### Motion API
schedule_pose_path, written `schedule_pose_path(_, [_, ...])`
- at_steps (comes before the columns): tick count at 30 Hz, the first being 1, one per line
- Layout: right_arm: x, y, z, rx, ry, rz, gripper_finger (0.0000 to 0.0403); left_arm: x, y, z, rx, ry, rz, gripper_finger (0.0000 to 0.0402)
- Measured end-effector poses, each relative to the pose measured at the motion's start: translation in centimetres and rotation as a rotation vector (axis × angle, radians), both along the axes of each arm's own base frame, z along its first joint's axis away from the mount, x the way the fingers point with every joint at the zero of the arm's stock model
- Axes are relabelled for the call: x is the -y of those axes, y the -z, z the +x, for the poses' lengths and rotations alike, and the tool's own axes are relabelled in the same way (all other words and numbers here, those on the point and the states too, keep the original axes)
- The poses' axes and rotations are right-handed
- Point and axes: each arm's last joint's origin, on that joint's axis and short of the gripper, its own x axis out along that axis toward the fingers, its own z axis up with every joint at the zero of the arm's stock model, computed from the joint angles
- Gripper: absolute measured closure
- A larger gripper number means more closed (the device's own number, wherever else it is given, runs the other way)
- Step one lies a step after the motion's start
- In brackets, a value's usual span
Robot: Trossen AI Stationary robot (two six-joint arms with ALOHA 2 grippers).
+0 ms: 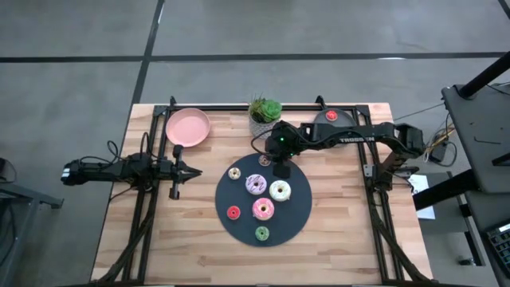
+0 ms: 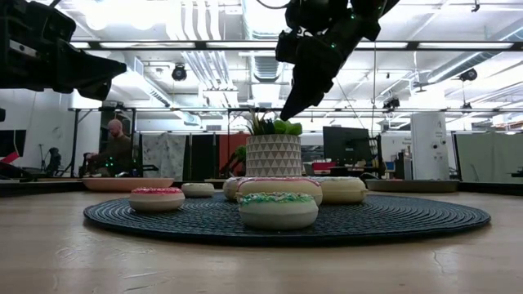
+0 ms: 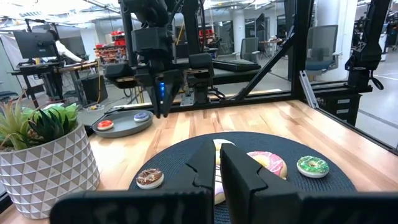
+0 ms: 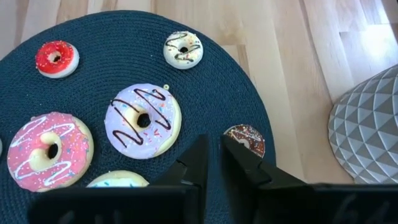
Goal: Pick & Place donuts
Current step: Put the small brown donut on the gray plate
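1. Above the dark round mat (image 1: 296, 214), the right tool (image 4: 212, 163) hangs, fingers nearly together, empty.
2. Just beneath: small brown donut (image 4: 245, 139), probably light, rigid; pinch across its ring.
3. Left tool (image 1: 185, 171) waits beside the mat, fingers together.

Lighting even and bright, from ceiling tubes (image 2: 204, 61) visible in low view; they glare white there. The arms show as dark silhouettes against them. Soft, faint shadows on the desk (image 1: 343, 231) around the dark mat (image 1: 296, 209). Wrist views: own fingers (image 4: 193, 168) near the lens blurred; the mat sharp.
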Motion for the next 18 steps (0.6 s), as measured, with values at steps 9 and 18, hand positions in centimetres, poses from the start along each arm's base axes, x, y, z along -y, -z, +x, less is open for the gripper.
schedule_pose_path(9, [0.00,-0.04,0.01,0.000,0.000,0.000,0.0280,0.00,0.00,0.00,0.000,0.000,0.000,0.0402])
schedule_pose_path(18, [0.09,-0.79,0.38,0.003,0.004,0.001,0.0208,0.00,0.00,0.00,0.000,0.000,0.000,0.0402])
